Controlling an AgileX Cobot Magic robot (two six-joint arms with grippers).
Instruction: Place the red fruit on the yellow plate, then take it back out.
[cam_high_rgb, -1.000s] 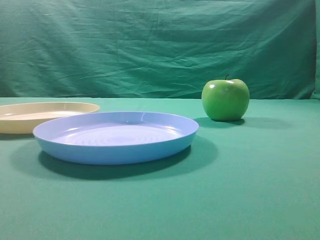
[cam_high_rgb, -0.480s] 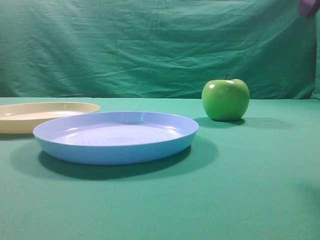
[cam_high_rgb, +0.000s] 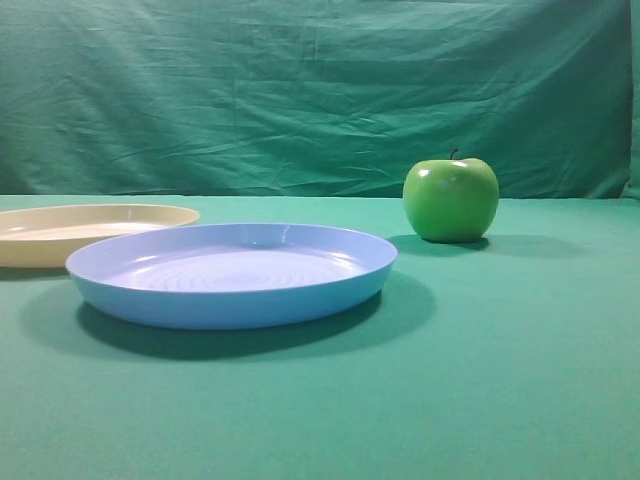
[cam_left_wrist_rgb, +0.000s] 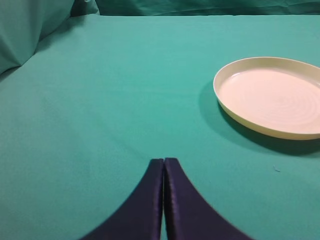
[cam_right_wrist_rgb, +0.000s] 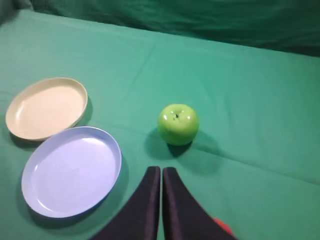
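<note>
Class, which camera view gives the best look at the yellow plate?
The left wrist view: the yellow plate fills the right side, with its bare inside showing. The right wrist view shows it whole but smaller; the exterior high view shows it edge-on, cut off at the left.

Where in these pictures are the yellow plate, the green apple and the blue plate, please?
yellow plate (cam_left_wrist_rgb: 272, 95): left wrist view, on its bare inner floor.
green apple (cam_high_rgb: 451, 200): exterior high view, on its front skin.
blue plate (cam_right_wrist_rgb: 70, 172): right wrist view, on its bare floor.

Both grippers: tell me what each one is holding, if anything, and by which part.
Nothing is held. The left gripper has its jaws shut together over bare cloth, and the right gripper is likewise shut on nothing, above the table short of the green apple.
</note>
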